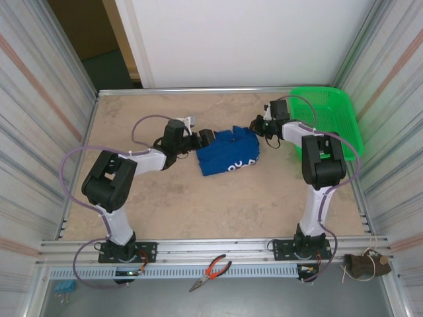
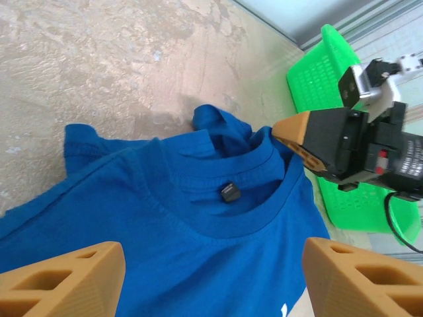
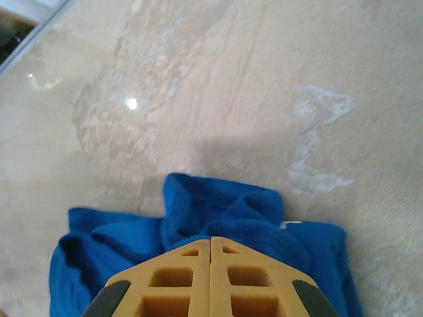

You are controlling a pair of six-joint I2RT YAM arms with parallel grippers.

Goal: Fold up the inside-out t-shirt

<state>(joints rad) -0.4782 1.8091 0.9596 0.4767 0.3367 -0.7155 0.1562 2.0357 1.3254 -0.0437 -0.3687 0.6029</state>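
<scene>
DESK: Where is the t-shirt (image 1: 228,153)?

PHOTOGRAPHER: Crumpled in a blue heap at the middle of the table (image 1: 198,211), between the two arms, with white print (image 1: 239,165) showing at its near edge. The collar (image 2: 218,228) (a small dark tag (image 2: 229,191) sits inside it) lies toward the green basket (image 1: 337,112), which stands apart in the far right corner.

DESK: And the grippers?

PHOTOGRAPHER: The left gripper (image 1: 206,137) is at the heap's left edge, fingers (image 2: 59,281) spread wide, blue cloth showing between them, gripping nothing. The right gripper (image 3: 210,264) is at the far right edge by the collar, fingers pressed flat together, tips touching the bunched cloth. Whether any fabric is caught between them I cannot tell.
</scene>
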